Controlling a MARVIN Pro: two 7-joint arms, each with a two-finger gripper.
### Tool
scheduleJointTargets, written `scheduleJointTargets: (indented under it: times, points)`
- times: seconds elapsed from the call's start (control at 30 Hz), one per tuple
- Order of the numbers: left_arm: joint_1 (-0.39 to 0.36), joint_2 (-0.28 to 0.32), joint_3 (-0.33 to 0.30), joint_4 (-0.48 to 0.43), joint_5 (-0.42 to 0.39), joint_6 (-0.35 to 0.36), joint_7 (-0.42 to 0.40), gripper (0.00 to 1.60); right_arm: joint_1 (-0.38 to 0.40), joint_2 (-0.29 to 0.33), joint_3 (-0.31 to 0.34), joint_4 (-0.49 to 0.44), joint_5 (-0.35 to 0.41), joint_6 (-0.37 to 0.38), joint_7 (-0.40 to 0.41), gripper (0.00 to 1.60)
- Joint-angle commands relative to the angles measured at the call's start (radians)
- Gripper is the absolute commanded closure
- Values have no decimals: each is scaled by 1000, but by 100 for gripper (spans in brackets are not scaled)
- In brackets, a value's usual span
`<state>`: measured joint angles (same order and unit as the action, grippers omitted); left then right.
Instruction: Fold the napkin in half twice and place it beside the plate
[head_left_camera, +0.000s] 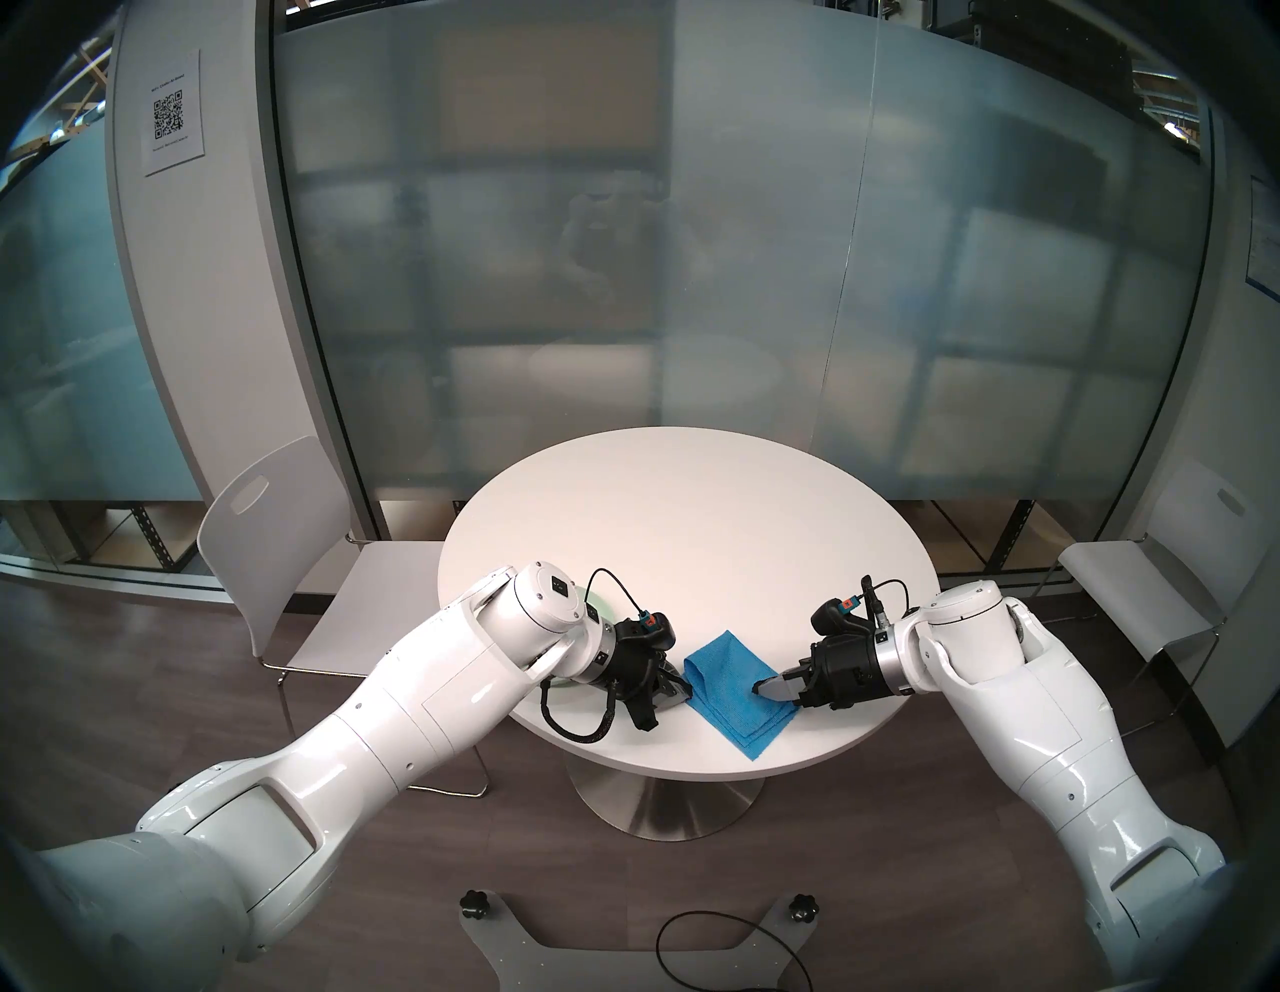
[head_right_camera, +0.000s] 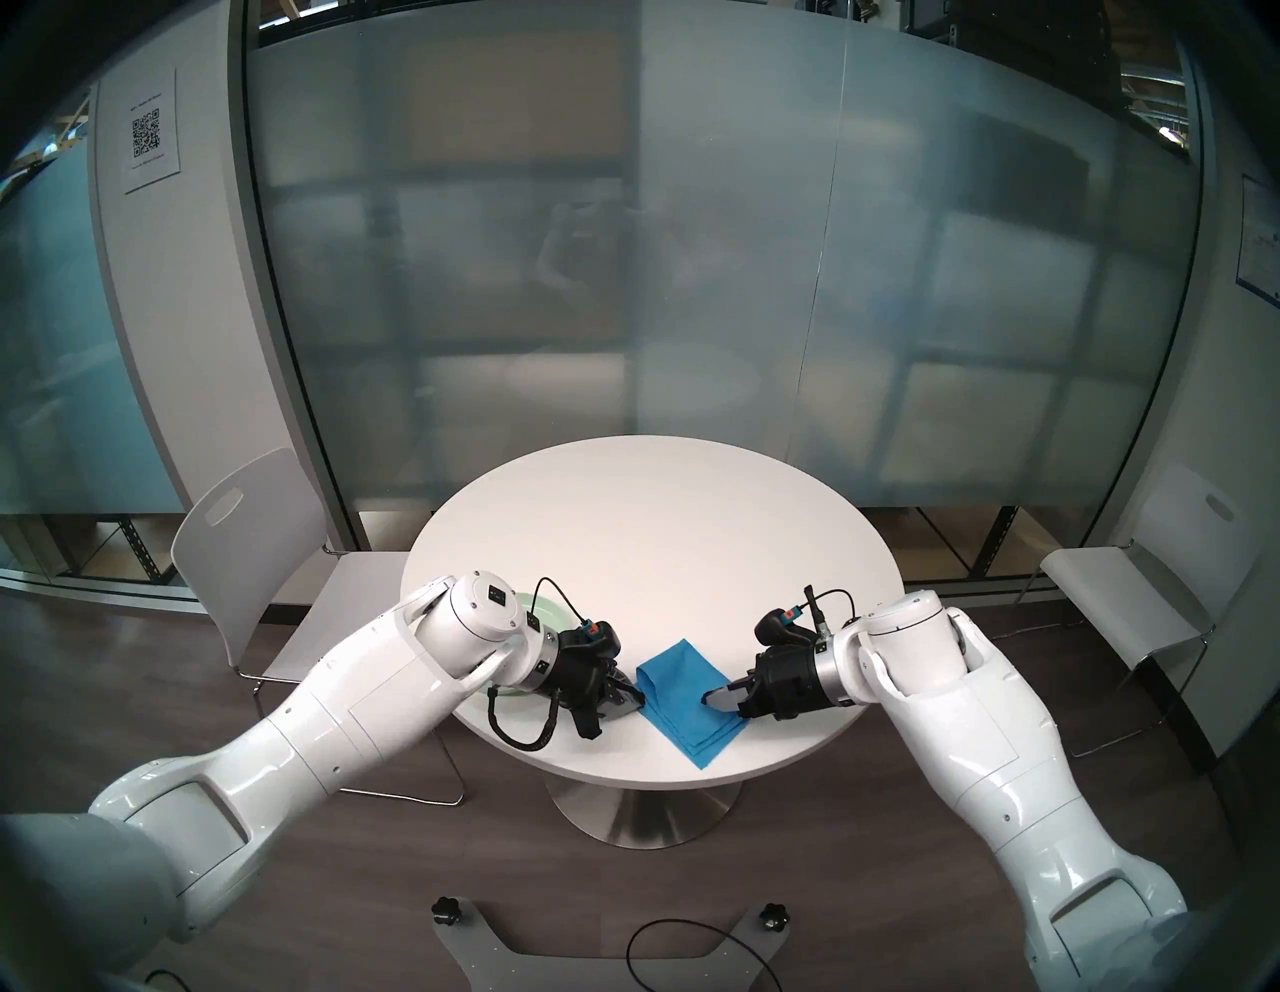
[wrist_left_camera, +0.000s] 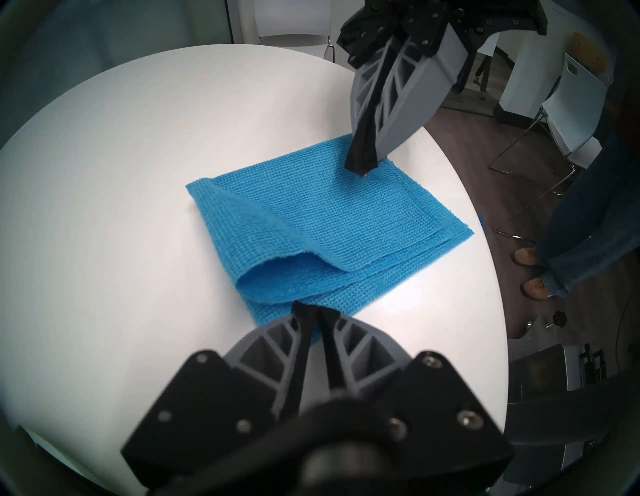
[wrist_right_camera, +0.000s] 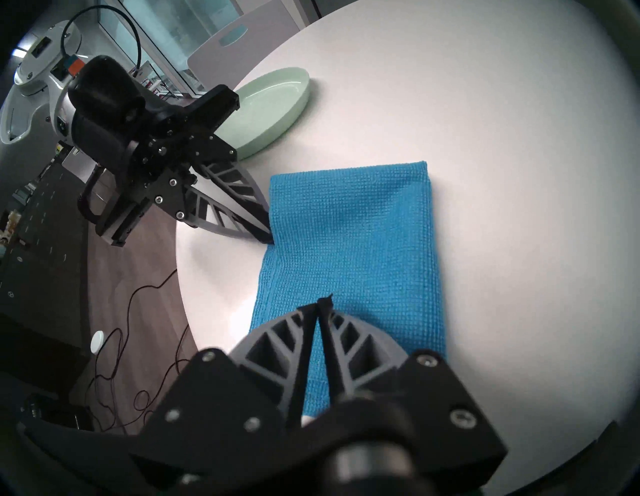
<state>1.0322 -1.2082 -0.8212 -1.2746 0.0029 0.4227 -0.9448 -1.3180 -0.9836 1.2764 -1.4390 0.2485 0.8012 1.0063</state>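
The blue napkin (head_left_camera: 734, 693) (wrist_left_camera: 329, 221) lies folded in layers as a long rectangle near the round table's front edge. Its top layer bulges in a loose loop at the left end. My left gripper (head_left_camera: 682, 696) (wrist_left_camera: 313, 308) (wrist_right_camera: 268, 238) is shut, its tips pinching the napkin's left edge, where the cloth kinks. My right gripper (head_left_camera: 758, 689) (wrist_left_camera: 360, 168) (wrist_right_camera: 323, 302) is shut with its tips down on the napkin's right side. The mint-green plate (wrist_right_camera: 266, 114) (head_right_camera: 547, 609) stands left of the napkin, mostly hidden behind my left wrist in the head views.
The white round table (head_left_camera: 692, 519) is bare toward the back. White chairs stand at the left (head_left_camera: 277, 554) and at the right (head_left_camera: 1177, 575). A person's legs (wrist_left_camera: 571, 225) show beside the table in the left wrist view. Cables lie on the floor.
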Motion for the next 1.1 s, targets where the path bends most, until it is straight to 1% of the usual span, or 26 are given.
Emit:
scheduleJointTargets:
  times: [0.0,0.1,0.17,0.33,0.43,0.47,0.73,1.07]
  points:
    - [-13,-4,-7,-14,0,0,4,103,63,-29,-26,19,-13,-20,5,110]
    - [-13,-4,-8,-15,-1,0,5,103,67,-27,-36,23,-20,-18,5,112]
    - [-13,-2,-9,-16,-2,0,5,103,68,-23,-50,32,-34,-17,6,118]
    - [-12,1,-15,-21,-6,0,6,102,64,-15,-60,30,-48,-17,11,122]
    - [-10,7,-24,-34,-10,1,10,100,61,-15,-63,34,-58,-20,12,129]
    - [-11,8,-25,-36,-11,2,9,100,61,-16,-64,36,-61,-22,13,136]
    - [-12,17,-38,-60,-20,8,4,99,58,-19,-67,39,-80,-23,9,141]
    - [-2,40,-40,-87,-24,12,-5,100,32,-7,-40,26,-89,-11,-4,142]
